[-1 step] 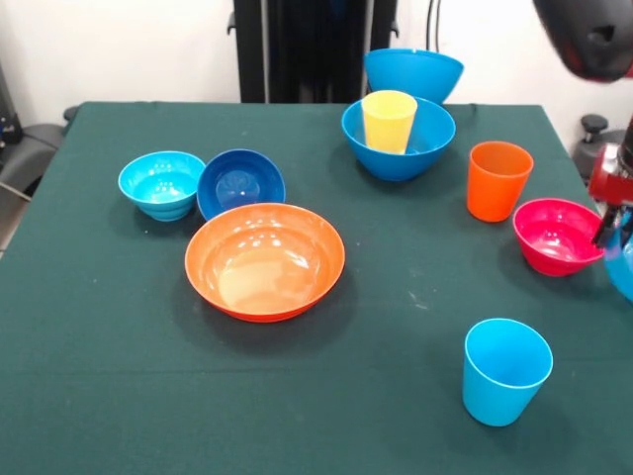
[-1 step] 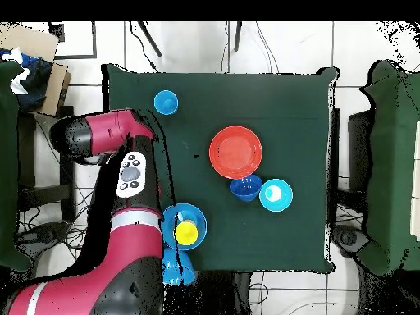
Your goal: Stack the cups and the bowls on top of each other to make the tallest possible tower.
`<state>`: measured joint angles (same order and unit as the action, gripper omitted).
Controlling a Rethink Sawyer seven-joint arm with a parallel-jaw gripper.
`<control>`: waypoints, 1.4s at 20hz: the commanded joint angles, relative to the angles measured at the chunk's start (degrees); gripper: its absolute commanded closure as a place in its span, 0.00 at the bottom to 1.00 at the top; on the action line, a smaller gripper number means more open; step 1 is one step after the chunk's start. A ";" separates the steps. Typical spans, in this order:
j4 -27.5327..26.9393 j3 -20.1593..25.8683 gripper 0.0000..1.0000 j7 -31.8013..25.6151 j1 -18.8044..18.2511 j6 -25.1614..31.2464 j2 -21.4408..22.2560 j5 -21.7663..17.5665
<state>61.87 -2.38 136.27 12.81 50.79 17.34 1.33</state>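
Observation:
The wide orange bowl [image 1: 265, 259] [image 2: 235, 152] sits mid-table, with a cyan bowl [image 1: 161, 183] [image 2: 276, 194] and a dark blue bowl [image 1: 240, 183] [image 2: 245, 188] touching behind it. A yellow cup [image 1: 388, 121] [image 2: 187, 233] stands inside a large blue bowl [image 1: 425, 148] [image 2: 197, 215]. Another large blue bowl [image 1: 413, 72] [image 2: 176, 264] is at the table's edge behind it. An orange cup [image 1: 498, 180], a magenta bowl [image 1: 557, 236] and a light blue cup [image 1: 505, 370] [image 2: 166, 102] stand apart. My gripper [image 1: 611, 223] hangs at the picture's right edge, beside the magenta bowl and over a light blue bowl [image 1: 625, 269] that is mostly cut off.
The dark green tablecloth [image 1: 99, 327] [image 2: 287, 98] covers the whole table. In the overhead view my red arm [image 2: 123, 205] hides the orange cup, the magenta bowl and the gripper. Equipment stand around the table.

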 commanded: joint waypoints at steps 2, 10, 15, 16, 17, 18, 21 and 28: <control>-0.48 5.61 1.00 -12.39 -1.06 9.08 4.93 -4.40; 2.19 6.45 1.00 -14.83 -3.65 7.19 6.19 -5.41; 5.58 6.50 1.00 -21.06 -7.88 4.42 7.54 -8.69; 6.51 6.44 1.00 -22.65 -8.92 3.88 8.04 -9.91; 7.17 6.60 1.00 -23.49 -9.65 3.46 8.36 -10.56; 7.83 6.76 1.00 -24.33 -10.38 3.03 8.67 -11.21; 9.21 7.58 1.00 -25.01 -11.77 1.41 9.06 -13.00; 13.63 9.08 1.00 -24.33 -14.25 -3.79 9.66 -15.69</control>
<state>66.50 -0.34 127.60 0.57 53.74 26.65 -8.12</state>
